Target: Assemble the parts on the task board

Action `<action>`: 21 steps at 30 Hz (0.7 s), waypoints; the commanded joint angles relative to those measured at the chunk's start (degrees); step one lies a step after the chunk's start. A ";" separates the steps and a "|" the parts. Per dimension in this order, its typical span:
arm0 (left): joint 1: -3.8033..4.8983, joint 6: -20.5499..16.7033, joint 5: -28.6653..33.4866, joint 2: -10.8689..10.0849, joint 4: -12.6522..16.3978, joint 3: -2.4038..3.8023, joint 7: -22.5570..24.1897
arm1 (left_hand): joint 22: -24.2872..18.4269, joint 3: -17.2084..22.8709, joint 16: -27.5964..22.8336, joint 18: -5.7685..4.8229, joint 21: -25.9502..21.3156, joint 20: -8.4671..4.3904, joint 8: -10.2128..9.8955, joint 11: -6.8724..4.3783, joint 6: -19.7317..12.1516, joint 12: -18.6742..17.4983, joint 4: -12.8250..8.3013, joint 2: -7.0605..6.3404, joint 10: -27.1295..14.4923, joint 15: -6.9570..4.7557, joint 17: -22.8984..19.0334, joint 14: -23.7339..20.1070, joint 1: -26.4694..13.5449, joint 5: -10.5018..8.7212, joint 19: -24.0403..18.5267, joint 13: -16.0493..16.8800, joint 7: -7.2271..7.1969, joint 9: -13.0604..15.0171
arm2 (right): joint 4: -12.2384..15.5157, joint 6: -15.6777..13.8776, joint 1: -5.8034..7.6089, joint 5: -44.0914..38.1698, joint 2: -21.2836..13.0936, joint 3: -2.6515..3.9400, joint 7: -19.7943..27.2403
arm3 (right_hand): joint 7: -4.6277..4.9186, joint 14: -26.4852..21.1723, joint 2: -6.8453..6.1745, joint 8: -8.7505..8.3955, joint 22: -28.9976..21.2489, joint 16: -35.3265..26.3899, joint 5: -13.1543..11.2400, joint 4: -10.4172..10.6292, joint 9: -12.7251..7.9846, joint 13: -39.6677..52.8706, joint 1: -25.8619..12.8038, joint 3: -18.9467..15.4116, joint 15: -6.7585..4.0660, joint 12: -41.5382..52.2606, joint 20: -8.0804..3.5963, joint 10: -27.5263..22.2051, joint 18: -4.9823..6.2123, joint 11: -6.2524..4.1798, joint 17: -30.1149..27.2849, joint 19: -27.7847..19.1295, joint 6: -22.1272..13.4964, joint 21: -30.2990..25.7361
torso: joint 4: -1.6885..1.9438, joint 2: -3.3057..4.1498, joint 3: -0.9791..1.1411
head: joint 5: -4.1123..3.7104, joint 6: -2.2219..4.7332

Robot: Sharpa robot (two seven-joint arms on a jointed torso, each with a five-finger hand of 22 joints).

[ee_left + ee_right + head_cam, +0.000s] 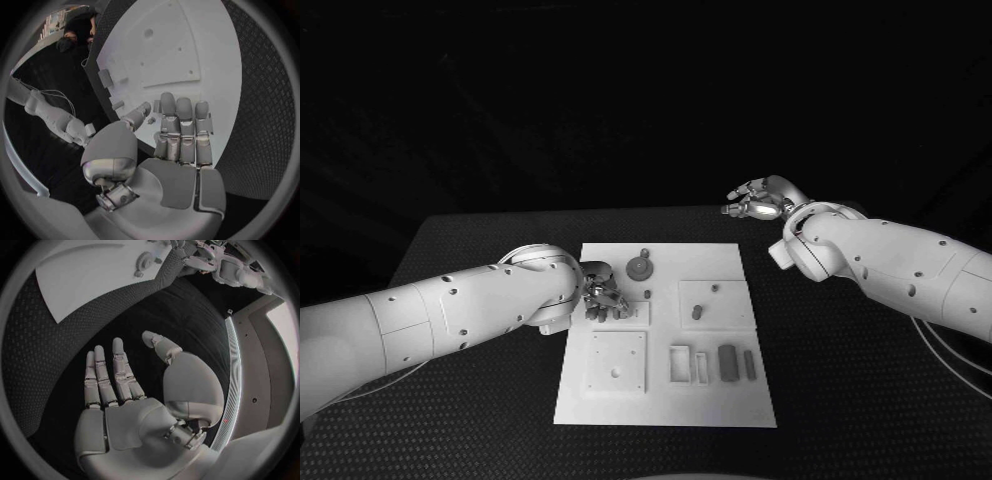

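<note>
Showing the task board (668,340): white plate, mid-table.
Left hand (602,297): over the board's left side, fingers partly closed, grasping nothing.
Right hand (759,201): off the board, released, fingers apart.

Left edge of task board (718,405): the left hand (600,298) and its arm lie over it, blocking the way in from that side.
Far strip of board: a round part (638,267) stands there, just beside the left hand.
Near right of board: slim parts (728,363) lie in a row, close together.
Right side: the right hand (759,200) hangs past the board's far right corner, fingers spread, over bare black surface (877,400).
</note>
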 commanded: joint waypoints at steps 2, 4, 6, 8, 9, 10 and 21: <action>-0.02 0.80 -0.12 0.25 -0.16 0.02 0.37 | 1.04 0.06 0.39 -0.43 -0.34 -4.18 0.24 -0.13 0.67 0.10 -0.77 0.73 0.60 -0.02 0.15 0.59 1.15 -0.18 0.63 0.17 -0.01 0.24 | 0.19 0.51 -0.02 -0.13 -0.01 0.01 0.36 | 1.67 -0.47 0.22 0.31 0.07 0.36 0.19 0.00 -0.08 -0.08 -0.59 -0.36 -0.02 0.37 0.05 -9.07 -0.95 5.30 -0.07 -0.47 0.81 -0.21 | -0.02 0.02 -0.01 | 0.00 0.05; -0.02 0.78 -0.12 0.26 -0.17 0.02 0.37 | 1.07 0.05 0.43 -0.43 -0.31 -4.21 0.28 -0.17 0.80 0.13 -1.05 1.00 0.75 -0.06 0.19 0.70 1.40 -0.19 0.75 0.21 -0.05 0.32 | 0.22 0.51 -0.02 -0.13 -0.02 0.01 0.37 | 1.67 -0.47 0.22 0.31 0.08 0.36 0.19 0.01 -0.08 -0.08 -0.59 -0.36 -0.02 0.37 0.05 -9.07 -0.95 5.30 -0.07 -0.47 0.81 -0.21 | -0.02 0.01 -0.01 | -0.01 0.05; -0.02 0.73 -0.12 0.28 -0.19 0.02 0.40 | 1.09 0.05 0.45 -0.43 -0.31 -4.25 0.26 -0.20 0.85 0.11 -1.34 1.29 0.85 -0.10 0.23 0.78 1.65 -0.19 0.85 0.23 -0.08 0.39 | 0.25 0.49 -0.02 -0.13 -0.04 0.01 0.37 | 1.67 -0.48 0.22 0.31 0.08 0.37 0.20 0.01 -0.08 -0.08 -0.59 -0.36 -0.02 0.38 0.05 -9.07 -0.95 5.30 -0.08 -0.47 0.81 -0.21 | 0.02 -0.01 -0.01 | -0.04 0.03; -0.02 0.65 -0.12 0.29 -0.23 0.02 0.44 | 1.10 0.08 0.45 -0.43 -0.31 -4.28 0.24 -0.21 0.90 0.08 -1.61 1.58 0.93 -0.13 0.25 0.84 1.92 -0.21 0.93 0.25 -0.09 0.44 | 0.25 0.50 -0.02 -0.13 -0.05 0.01 0.37 | 1.67 -0.48 0.22 0.31 0.08 0.37 0.20 0.01 -0.08 -0.08 -0.59 -0.36 -0.02 0.38 0.05 -9.07 -0.95 5.30 -0.08 -0.47 0.81 -0.21 | 0.04 0.00 0.00 | -0.05 0.01; -0.02 0.65 -0.12 0.29 -0.28 0.02 0.45 | 1.10 0.12 0.43 -0.43 -0.32 -4.29 0.23 -0.22 0.93 0.05 -1.85 1.81 0.97 -0.15 0.27 0.86 2.14 -0.22 0.96 0.26 -0.10 0.48 | 0.25 0.50 -0.02 -0.13 -0.05 0.01 0.37 | 1.67 -0.48 0.22 0.32 0.08 0.37 0.20 0.01 -0.08 -0.08 -0.59 -0.36 -0.02 0.38 0.05 -9.07 -0.95 5.30 -0.08 -0.47 0.81 -0.21 | 0.04 0.00 0.00 | -0.05 0.01; -0.02 0.58 -0.12 0.30 -0.31 0.02 0.47 | 1.11 0.15 0.42 -0.43 -0.33 -4.29 0.21 -0.21 0.94 0.02 -2.01 1.99 0.98 -0.15 0.28 0.88 2.31 -0.21 0.98 0.26 -0.10 0.51 | 0.25 0.49 -0.02 -0.13 -0.05 0.01 0.37 | 1.67 -0.49 0.22 0.32 0.08 0.37 0.20 0.01 -0.08 -0.08 -0.59 -0.36 -0.02 0.38 0.05 -9.08 -0.95 5.30 -0.08 -0.47 0.81 -0.21 | 0.04 0.00 0.00 | -0.05 0.01; -0.03 -0.53 0.53 0.28 -0.64 0.02 0.67 | 1.14 0.47 0.33 -0.43 -0.43 -4.24 0.00 -0.18 1.15 -0.31 -4.29 4.27 1.45 -0.13 0.40 1.14 4.23 0.06 1.15 0.31 -0.09 0.83 | 0.22 0.52 -0.02 -0.13 -0.03 0.01 0.38 | 1.67 -0.50 0.21 0.33 0.09 0.40 0.22 0.03 -0.09 -0.08 -0.61 -0.37 -0.02 0.38 0.05 -9.08 -0.95 5.30 -0.10 -0.48 0.81 -0.21 | 0.02 -0.02 -0.01 | 0.04 0.04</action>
